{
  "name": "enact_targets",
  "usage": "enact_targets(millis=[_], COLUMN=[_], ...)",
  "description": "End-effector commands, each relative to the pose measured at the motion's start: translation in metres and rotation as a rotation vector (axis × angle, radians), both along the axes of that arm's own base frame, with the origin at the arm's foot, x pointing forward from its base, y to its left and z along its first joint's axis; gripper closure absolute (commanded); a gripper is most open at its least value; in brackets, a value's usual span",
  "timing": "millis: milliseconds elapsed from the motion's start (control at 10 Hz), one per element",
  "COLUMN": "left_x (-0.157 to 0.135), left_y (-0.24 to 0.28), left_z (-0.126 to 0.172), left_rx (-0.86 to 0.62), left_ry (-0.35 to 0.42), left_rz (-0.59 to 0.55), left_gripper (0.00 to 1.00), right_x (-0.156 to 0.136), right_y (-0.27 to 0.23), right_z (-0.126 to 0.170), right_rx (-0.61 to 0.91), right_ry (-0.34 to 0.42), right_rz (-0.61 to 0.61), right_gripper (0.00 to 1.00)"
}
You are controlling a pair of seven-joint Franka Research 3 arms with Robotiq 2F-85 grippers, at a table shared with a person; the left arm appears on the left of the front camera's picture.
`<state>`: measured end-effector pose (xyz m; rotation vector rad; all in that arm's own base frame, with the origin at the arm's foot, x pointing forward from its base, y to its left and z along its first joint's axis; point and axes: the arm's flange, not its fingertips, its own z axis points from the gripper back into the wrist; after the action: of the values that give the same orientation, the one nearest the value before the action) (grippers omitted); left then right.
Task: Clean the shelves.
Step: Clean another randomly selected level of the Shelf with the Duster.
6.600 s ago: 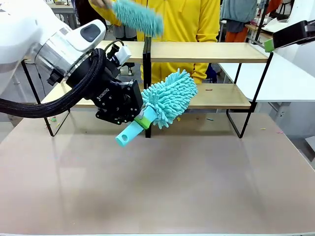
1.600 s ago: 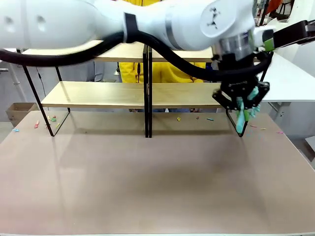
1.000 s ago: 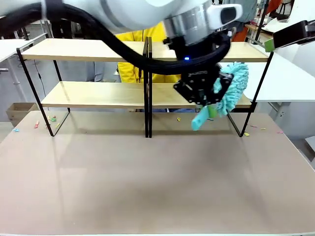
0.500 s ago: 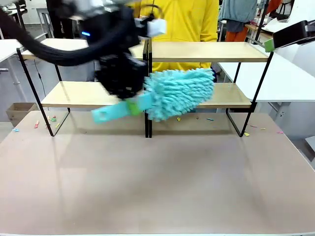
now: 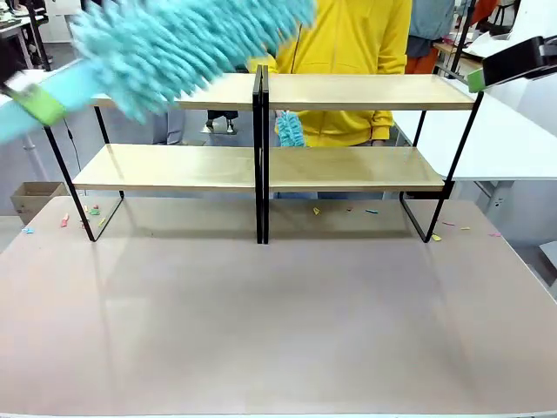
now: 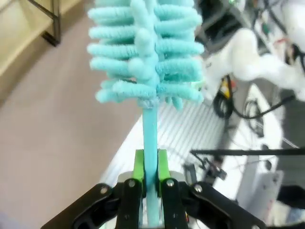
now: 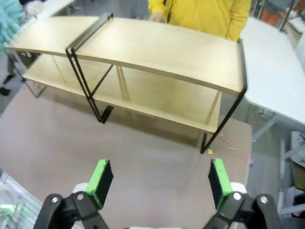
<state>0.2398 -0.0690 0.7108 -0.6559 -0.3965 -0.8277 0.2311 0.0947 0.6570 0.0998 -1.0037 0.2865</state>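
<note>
In the left wrist view the left gripper (image 6: 149, 183) is clamped on the thin teal handle of a duster (image 6: 145, 52), its green pads (image 6: 138, 168) pressed against the stem from both sides. The fluffy teal head rises straight above the fingers, over the brownish-pink desk (image 6: 57, 138) and past its edge, with a bit of the shelves' light board and black frame in the upper left corner of that view. From the front, the same duster (image 5: 178, 39) is a blurred teal streak high at the upper left, above the left half of the top board, with a green patch on its pale handle near the picture's left edge.

The right gripper (image 7: 157, 183) is spread wide with nothing between its green pads (image 7: 100, 180), hanging above the desk in front of the right end of the shelves (image 7: 157, 52). In the front view part of it, black with a green pad (image 5: 475, 80), juts in at the upper right, near the right end of the top board.

The shelves (image 5: 348, 91) stand along the far side of the desk (image 5: 278, 322), both boards bare, the black post at the middle. Small coloured scraps (image 5: 370, 211) lie on the desk under the lower board and near the left leg. Behind the rack stands a person in a yellow top (image 5: 352, 39), with a second teal duster (image 5: 290, 129) hanging between the two boards just right of the post.
</note>
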Motion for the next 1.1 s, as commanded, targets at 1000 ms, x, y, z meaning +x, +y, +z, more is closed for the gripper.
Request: enact_targets(millis=[1000], left_x=[-0.012], left_y=[0.201], left_z=[-0.004], left_rx=[-0.241], left_ry=[-0.030], left_rz=[0.472], left_gripper=[0.88], right_x=[0.000], right_y=[0.000], right_z=[0.000], right_rx=[0.003], right_ry=[0.000], right_rz=[0.001], right_gripper=[0.00])
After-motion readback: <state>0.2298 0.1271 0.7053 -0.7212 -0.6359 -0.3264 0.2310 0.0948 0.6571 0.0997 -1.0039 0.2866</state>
